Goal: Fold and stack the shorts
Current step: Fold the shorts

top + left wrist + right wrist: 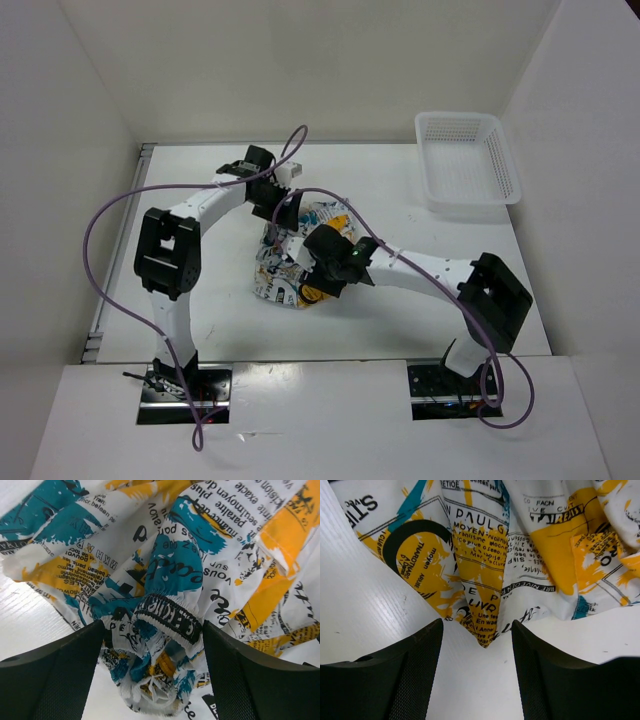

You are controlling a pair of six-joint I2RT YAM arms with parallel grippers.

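Currently the crumpled white, teal-and-yellow printed fabric shorts [300, 262] are lying centrally on the white bench [330, 180]. Both pairs apart, the left fingers [55, 680] are straddling the waistband [167, 620] at 12 o'clock and the right fingers [395, 680] a corner [482, 635] at 5 o'clock, seemingly to pull it flat.

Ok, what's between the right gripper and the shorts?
Nothing. In the right wrist view, a pointed corner of the shorts lies between the open jaws of the right gripper, with bare white table below it.
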